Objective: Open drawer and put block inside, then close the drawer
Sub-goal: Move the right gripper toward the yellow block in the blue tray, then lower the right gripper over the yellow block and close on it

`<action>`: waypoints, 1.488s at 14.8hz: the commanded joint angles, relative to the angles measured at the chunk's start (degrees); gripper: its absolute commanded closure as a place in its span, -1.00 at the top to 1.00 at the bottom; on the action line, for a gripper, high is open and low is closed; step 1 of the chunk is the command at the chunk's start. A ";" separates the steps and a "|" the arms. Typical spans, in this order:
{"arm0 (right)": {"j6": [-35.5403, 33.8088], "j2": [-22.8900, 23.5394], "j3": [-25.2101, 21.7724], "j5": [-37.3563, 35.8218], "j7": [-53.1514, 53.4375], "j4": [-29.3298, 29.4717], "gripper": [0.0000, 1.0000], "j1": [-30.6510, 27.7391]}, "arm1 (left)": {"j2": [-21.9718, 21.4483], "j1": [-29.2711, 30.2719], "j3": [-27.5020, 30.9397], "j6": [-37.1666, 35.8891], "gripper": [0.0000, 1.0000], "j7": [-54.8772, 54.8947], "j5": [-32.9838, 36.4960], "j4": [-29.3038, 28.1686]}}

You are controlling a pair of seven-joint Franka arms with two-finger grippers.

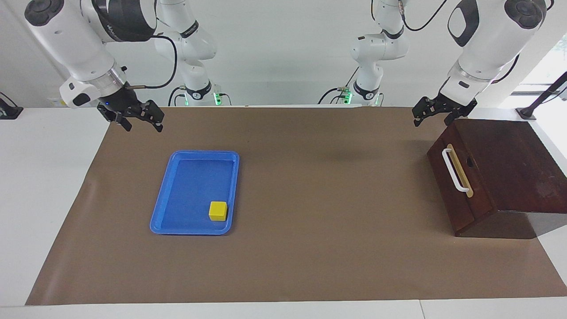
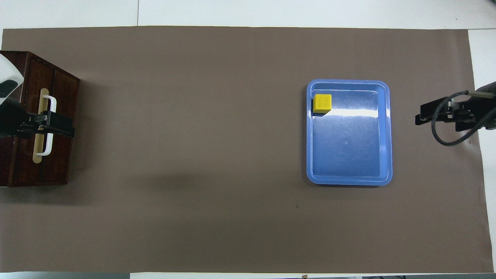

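Block (image 1: 218,210) in blue tray (image 1: 177,195) (drawer (image 1: 460,188) shut)

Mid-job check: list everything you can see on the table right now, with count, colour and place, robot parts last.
drawer: one, dark reddish-brown with a white bar handle, shut, at the left arm's end of the table.
block: one, yellow, in the tray, in the corner farthest from the robots and toward the drawer.
tray: one, blue, flat, toward the right arm's end of the table.
mat: one, brown, covering most of the table.
left gripper: one, black, open, raised beside the drawer's top edge, holding nothing.
right gripper: one, black, open, raised over the mat's end beside the tray, holding nothing.
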 commanded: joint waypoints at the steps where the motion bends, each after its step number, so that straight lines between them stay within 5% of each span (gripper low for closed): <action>1: 3.98 3.51 0.42 2.16 8.63 -0.58 1.00 -0.18 | -0.04 -0.05 0.10 -0.67 1.00 -0.10 0.86 0.71; 10: 27.10 12.30 0.59 23.32 48.28 -9.10 1.00 4.57 | -0.04 -0.05 0.10 -0.67 1.00 -0.19 0.86 0.71; 17: 23.88 22.49 0.50 38.70 51.90 -4.03 1.00 1.68 | -0.04 -0.05 0.10 -0.67 1.00 -0.18 0.86 0.80; 22: 18.32 28.30 0.33 39.42 51.20 1.52 1.00 -0.18 | -0.04 -0.05 0.10 -0.67 1.00 -0.10 0.86 0.71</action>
